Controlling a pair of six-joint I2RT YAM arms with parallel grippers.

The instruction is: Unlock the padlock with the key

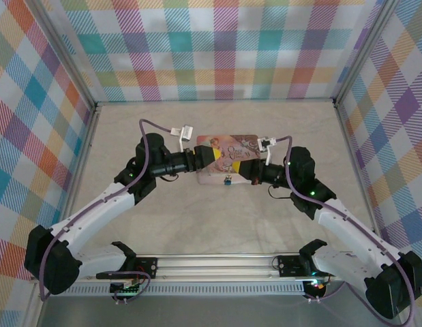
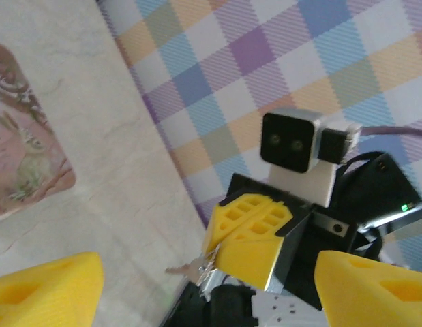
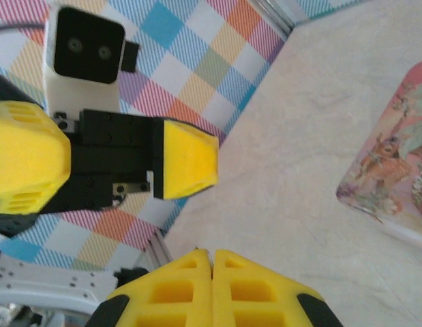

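The left gripper (image 3: 122, 163) stands wide open with nothing in it. Facing it tip to tip, the right gripper (image 3: 212, 272) is pinched tight on what looks to me like the key (image 2: 196, 268), a thin sliver poking from its pads. The padlock (image 1: 226, 180) lies between the two tips, slightly to their near side, at the tin's (image 1: 228, 144) edge; I'd judge it light, hard and slippery, best clamped across its body with the keyhole left clear.

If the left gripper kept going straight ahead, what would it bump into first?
Probably the right gripper, which faces it, shut. The little key sticking out of its tips might touch first. Depth is hard to judge.
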